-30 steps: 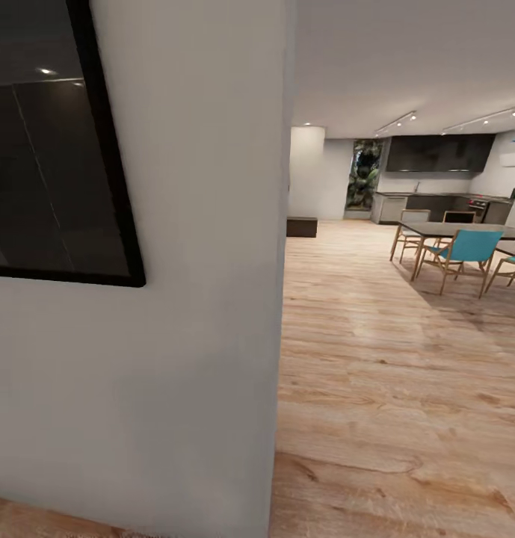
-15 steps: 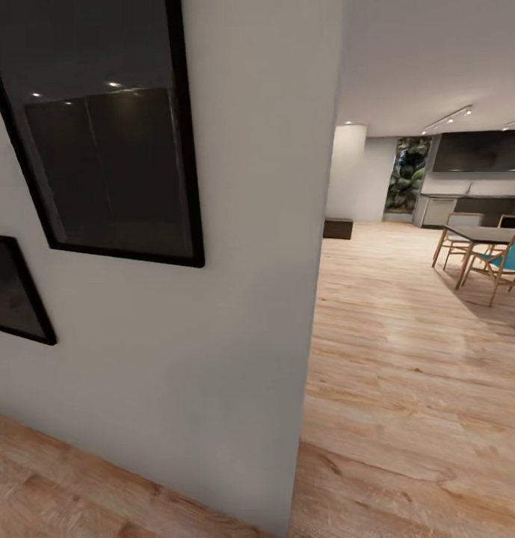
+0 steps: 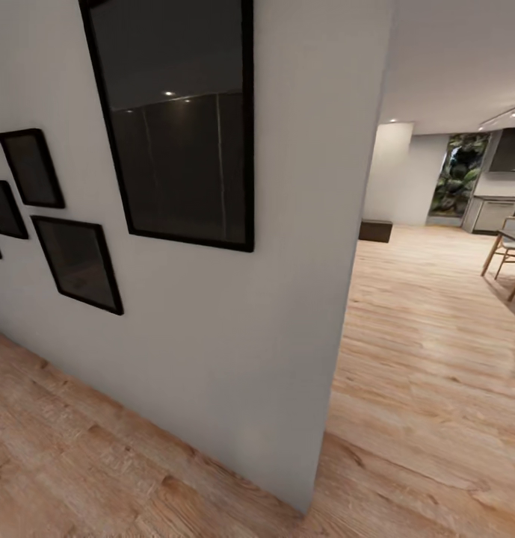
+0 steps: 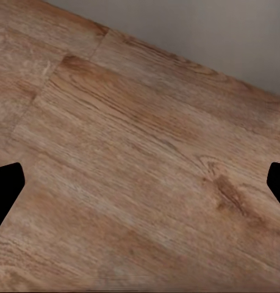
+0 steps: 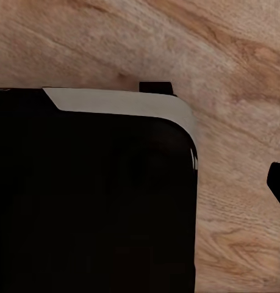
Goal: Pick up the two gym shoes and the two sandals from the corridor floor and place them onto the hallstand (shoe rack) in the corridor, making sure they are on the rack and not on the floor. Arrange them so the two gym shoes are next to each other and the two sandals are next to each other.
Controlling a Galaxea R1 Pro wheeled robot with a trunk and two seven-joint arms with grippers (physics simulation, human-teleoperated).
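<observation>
Head view: grey wall [image 3: 235, 351] end-on, hung with black frames [image 3: 184, 127]. Wood floor [image 3: 429, 388] on both sides. Beyond right: dark box [image 3: 375, 230], chair [image 3: 505, 254], kitchen cabinets [image 3: 493, 215].

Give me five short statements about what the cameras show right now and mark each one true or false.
1. Black-framed pictures hang on the grey wall. True; the largest frame is nearest the corner.
2. The floor is grey tile. False; it is light wood planks.
3. A green rug lies at the foot of the wall. False; bare planks meet the wall there.
4. The left pincer is open over bare floor. True; its dark fingertips sit far apart with nothing between them.
5. A dark low box stands on the floor past the corner. True.
</observation>
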